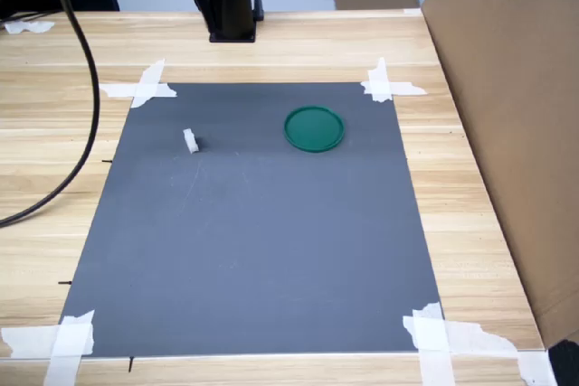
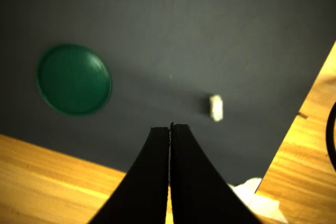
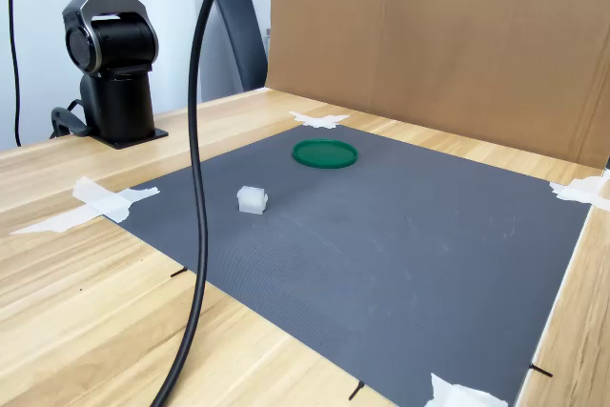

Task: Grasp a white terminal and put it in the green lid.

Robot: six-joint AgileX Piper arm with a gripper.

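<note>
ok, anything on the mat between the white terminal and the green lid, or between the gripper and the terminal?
Nothing visible. In both exterior views only bare grey mat lies between the white terminal and the green lid. In the wrist view the gripper, jaws closed, hangs above the mat with open space down to the terminal.

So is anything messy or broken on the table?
Nothing stands out. The white terminal sits alone on the grey mat, apart from the green lid, which is empty. The mat's corner tape looks crinkly but holds.
</note>
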